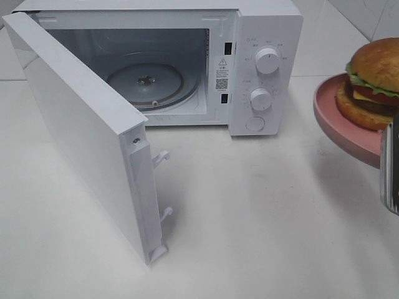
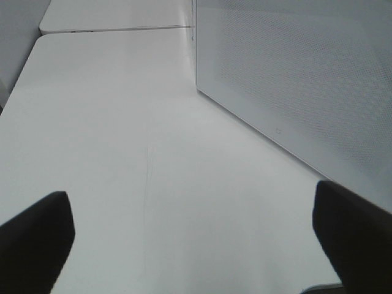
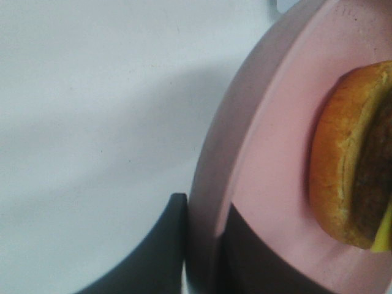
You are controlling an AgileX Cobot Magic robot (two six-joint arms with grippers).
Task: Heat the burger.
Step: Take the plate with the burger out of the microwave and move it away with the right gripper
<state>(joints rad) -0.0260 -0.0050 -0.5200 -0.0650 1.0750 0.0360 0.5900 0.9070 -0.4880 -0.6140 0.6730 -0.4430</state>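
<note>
Exterior high view, from left to right: the white microwave door stands swung wide open, its edge with two white latch hooks facing the camera. Behind it the white box-shaped microwave oven sits on the white table, its cavity showing a round glass turntable. On the oven's control panel are two round white knobs, one above the other. At the far right edge, a flat round pink plate hangs in the air above the table, and on it rests the small round burger with its golden-brown domed bun, green lettuce edge and dark filling.

The left wrist view shows the left gripper released, its two dark fingers spread far apart over bare table, with the perforated face of the door just beside it.

In the right wrist view the right gripper is clenched on the plate's rim, one dark finger on each side of the edge, the burger lying near the grip but apart from the fingers.
</note>
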